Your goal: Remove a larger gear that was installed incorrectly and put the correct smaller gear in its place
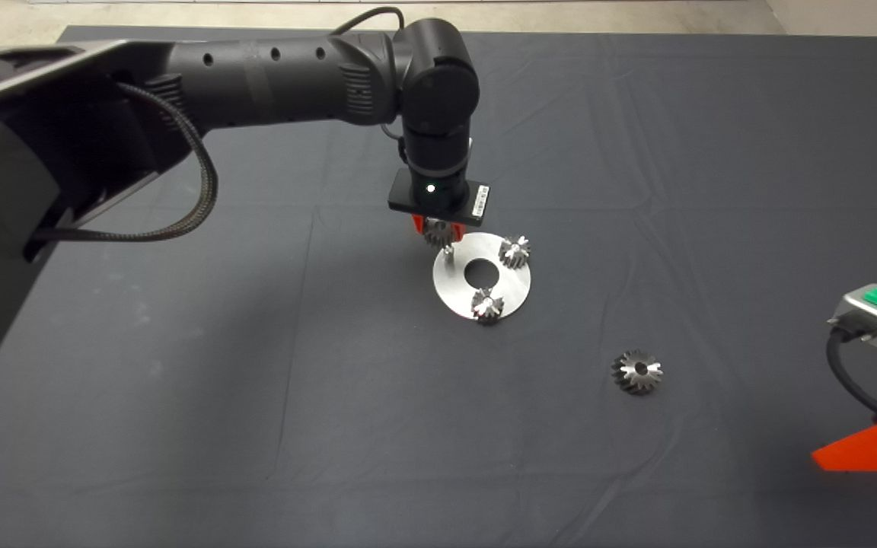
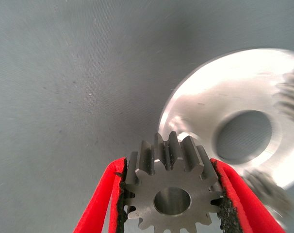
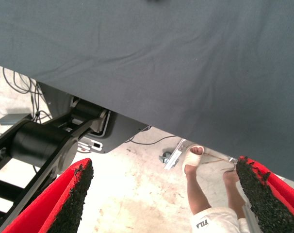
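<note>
The smaller gear (image 2: 172, 189) is gripped between the left gripper (image 2: 172, 194) pads above the round plate's (image 1: 460, 293) edge, bore axis vertical. The larger gear (image 1: 637, 371) lies apart, flat. The right gripper (image 3: 164, 194) is parked, spread.

The left tool (image 2: 172, 201) grips the smaller gear (image 2: 170, 187) between its red fingers (image 2: 101, 201), black pads pressed against the teeth on both sides. Just beyond the gear lies a shiny round plate (image 2: 210, 104) with a centre hole, on the dark counter (image 2: 69, 77).
</note>
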